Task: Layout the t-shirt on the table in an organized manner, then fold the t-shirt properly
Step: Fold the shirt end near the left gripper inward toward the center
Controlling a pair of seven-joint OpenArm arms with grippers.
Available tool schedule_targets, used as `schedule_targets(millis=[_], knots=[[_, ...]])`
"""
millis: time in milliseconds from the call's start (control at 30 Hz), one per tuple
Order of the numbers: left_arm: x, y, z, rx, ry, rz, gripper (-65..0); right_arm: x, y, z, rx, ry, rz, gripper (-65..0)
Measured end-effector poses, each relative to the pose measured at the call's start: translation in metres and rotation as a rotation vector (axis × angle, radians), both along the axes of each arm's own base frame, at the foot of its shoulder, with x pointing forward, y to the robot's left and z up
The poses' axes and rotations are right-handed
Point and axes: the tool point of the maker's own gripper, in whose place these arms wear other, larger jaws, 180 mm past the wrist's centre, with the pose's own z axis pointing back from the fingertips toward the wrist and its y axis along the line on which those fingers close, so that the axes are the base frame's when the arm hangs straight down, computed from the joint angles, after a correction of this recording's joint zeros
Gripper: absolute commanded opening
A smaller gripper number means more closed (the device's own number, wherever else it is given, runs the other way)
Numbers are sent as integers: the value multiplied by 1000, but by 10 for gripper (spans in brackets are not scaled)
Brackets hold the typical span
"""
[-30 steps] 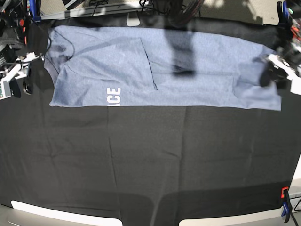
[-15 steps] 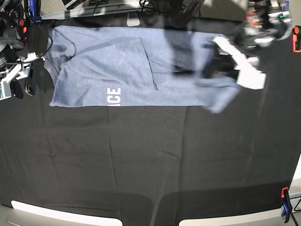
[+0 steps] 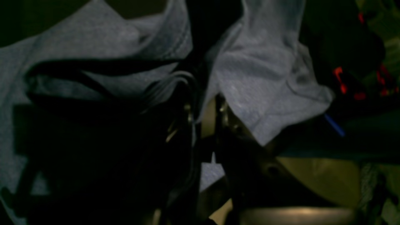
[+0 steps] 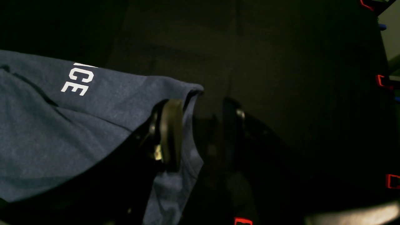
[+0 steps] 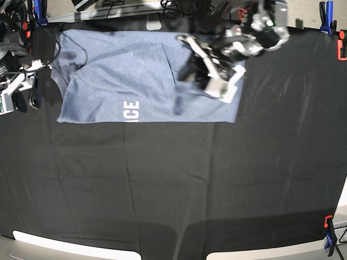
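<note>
Black table (image 5: 217, 179) bears t-shirt (image 5: 124, 76); left hand (image 3: 203, 115) pinches fabric, right hand (image 4: 200, 134) spread.

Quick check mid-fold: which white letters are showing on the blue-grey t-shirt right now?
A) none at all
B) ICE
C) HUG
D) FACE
B: the white block letters "ICE" show near the front edge of the light blue-grey cotton t-shirt in the base view, and the right wrist view shows the same letters.
</note>
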Motion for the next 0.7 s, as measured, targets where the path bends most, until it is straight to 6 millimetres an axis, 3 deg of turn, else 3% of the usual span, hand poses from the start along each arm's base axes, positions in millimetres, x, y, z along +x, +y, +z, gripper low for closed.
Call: schedule_targets(millis=[100,267,400,467,600,700], knots=[[0,-4,-2,28,-5,-10,-650,0,0,0,0,0,0,-438],[12,-5,13,-28,-79,45,-650,0,0,0,0,1,0,-438],[14,-5,15,-36,-87,56,-435,-1,-1,-2,-2,12,-3,-438],[15,-11,20,-54,-106,48,-369,-1,-1,-2,-2,11,-2,-438],[12,-38,35,-95,-143,-30,-364,-1,0,-2,3,15,-1,-438],[13,-46,38,-79,-158,-72,-364,-1,3,-1,18,10,7,-438]])
